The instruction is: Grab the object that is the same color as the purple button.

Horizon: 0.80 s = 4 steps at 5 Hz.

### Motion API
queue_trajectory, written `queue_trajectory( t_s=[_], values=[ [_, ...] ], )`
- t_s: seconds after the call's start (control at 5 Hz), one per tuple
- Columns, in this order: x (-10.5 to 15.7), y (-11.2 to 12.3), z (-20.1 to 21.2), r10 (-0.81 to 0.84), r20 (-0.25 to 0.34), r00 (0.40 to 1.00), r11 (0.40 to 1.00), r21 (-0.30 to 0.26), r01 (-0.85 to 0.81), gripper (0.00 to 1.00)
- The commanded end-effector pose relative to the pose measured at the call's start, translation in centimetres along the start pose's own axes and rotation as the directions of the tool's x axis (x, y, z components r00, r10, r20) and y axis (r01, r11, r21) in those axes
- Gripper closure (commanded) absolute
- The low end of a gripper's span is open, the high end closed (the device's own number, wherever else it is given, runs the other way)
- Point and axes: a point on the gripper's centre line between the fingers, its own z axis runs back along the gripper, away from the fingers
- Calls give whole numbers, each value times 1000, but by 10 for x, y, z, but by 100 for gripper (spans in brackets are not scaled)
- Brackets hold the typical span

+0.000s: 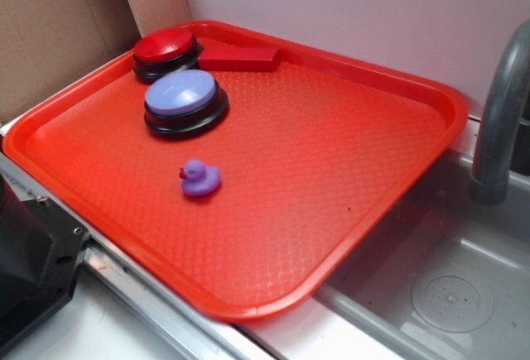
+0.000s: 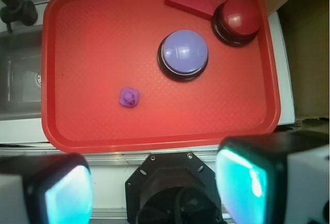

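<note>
A tiny purple rubber duck (image 1: 200, 180) with a reddish beak sits on the red tray (image 1: 348, 153), near its front-left part. It also shows in the wrist view (image 2: 129, 97). The lavender dome button (image 1: 184, 100) on a black base stands behind the duck, also seen in the wrist view (image 2: 183, 54). My gripper (image 2: 154, 183) is high above the tray's near edge, over the robot base, far from the duck. Its two fingers (image 2: 242, 180) stand wide apart with nothing between them. The gripper is out of the exterior view.
A red dome button (image 1: 166, 52) and a red flat block (image 1: 238, 59) sit at the tray's back left. A grey sink (image 1: 451, 285) with a faucet (image 1: 501, 120) lies to the right. The black robot base (image 1: 29, 261) is at the front left. Cardboard (image 1: 58, 29) stands behind.
</note>
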Motion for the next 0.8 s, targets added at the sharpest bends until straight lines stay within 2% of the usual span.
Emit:
queue_trajectory(
  t_s=[0.0, 0.2, 0.4, 0.6],
  values=[
    [0, 0, 0, 0, 0, 1000, 1000, 0, 0, 0],
    [0, 4, -50, 122, -62, 991, 989, -79, -126, 0],
    [20, -10, -103, 201, -55, 978, 978, -44, -203, 0],
    [44, -25, -157, 259, -3, 966, 966, -1, -259, 0]
  ],
)
